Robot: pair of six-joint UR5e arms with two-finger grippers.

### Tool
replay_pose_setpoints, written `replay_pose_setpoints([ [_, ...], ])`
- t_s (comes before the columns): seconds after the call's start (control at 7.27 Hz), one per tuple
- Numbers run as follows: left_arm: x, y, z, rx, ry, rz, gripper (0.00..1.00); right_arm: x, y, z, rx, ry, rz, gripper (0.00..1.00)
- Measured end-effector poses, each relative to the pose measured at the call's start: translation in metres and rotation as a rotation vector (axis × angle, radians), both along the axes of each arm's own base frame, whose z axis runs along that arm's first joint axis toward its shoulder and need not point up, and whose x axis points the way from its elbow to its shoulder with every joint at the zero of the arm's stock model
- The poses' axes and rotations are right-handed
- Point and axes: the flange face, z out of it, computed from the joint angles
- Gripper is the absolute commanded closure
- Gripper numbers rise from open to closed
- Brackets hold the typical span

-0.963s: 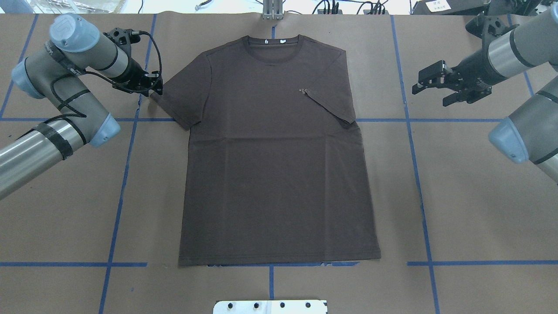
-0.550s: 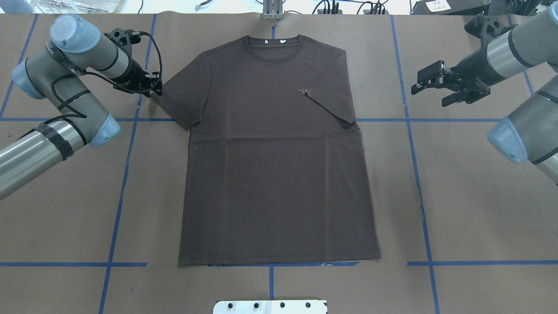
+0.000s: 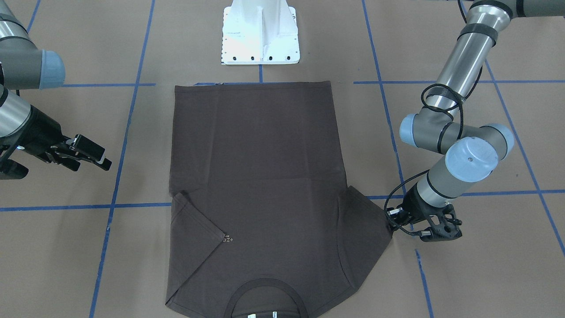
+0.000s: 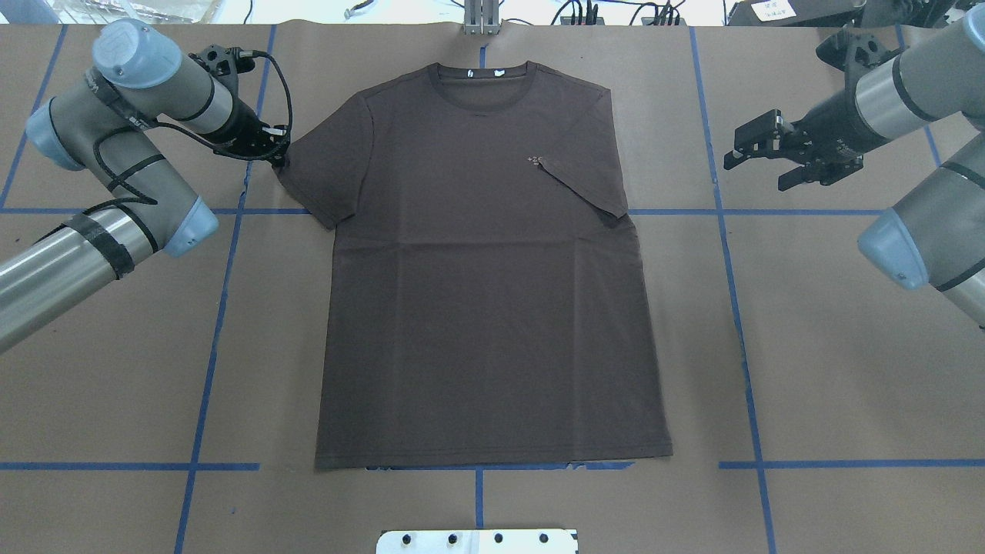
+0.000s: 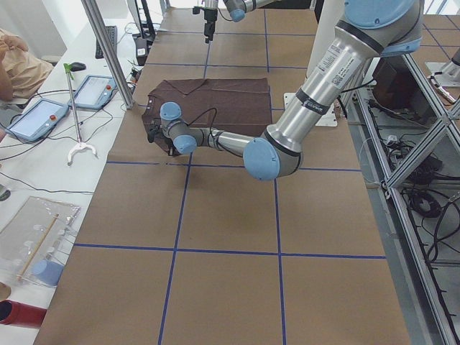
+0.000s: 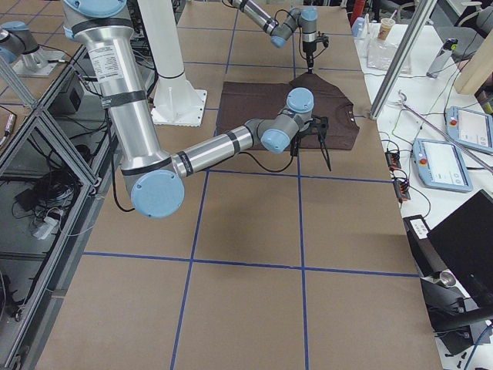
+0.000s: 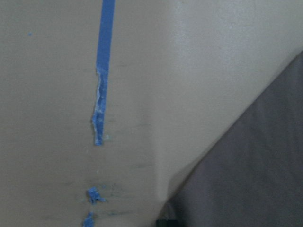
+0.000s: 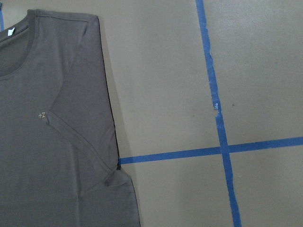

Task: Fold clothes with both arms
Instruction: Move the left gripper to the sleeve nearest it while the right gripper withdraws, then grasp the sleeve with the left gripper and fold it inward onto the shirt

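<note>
On the table (image 4: 816,346), the T-shirt (image 4: 485,308) has one sleeve (image 4: 585,185) folded. My left gripper (image 4: 281,158) touches the other, grip untellable. My right gripper (image 4: 754,173) gapes empty.

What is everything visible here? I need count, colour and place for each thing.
T-shirt: one, dark brown, flat at table centre, one sleeve folded in.
table cover: one, brown paper, whole tabletop.
tape lines: several, blue, grid on the cover.
pedestal base: one, white, beside the hem.
touch panels: two, blue-edged, side bench.
left gripper: one, black, closed on the unfolded sleeve's tip.
right gripper: one, black, open, hovering beside the folded sleeve.
</note>
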Motion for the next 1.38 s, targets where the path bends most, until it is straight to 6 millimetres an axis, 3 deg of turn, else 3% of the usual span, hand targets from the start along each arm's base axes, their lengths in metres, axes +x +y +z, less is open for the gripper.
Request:
replay_pose_setpoints([
  [0.28, 0.0, 0.0, -0.023, 0.017, 0.026, -0.004, 1.0, 0.0, 0.0, 0.0, -0.001, 0.0, -0.001, 0.0],
  [0.55, 0.012, 0.001, -0.077, 0.002, 0.093, -0.039, 1.0, 0.0, 0.0, 0.0, 0.0, 0.0, -0.001, 0.0],
  [0.83, 0.06, 0.021, -0.134, -0.059, 0.168, -0.044, 1.0, -0.002, 0.0, 0.002, -0.002, 0.002, -0.003, 0.0],
  [0.96, 0.083, 0.032, -0.15, -0.087, 0.186, -0.039, 1.0, -0.003, 0.0, 0.004, -0.005, 0.004, -0.004, 0.0],
  [1.24, 0.124, 0.04, -0.165, -0.119, 0.181, -0.06, 1.0, -0.004, -0.001, 0.008, -0.008, 0.006, -0.004, 0.0],
  [1.38, 0.133, 0.041, -0.165, -0.118, 0.174, -0.075, 1.0, -0.004, -0.001, 0.008, -0.009, 0.006, -0.004, 0.0],
])
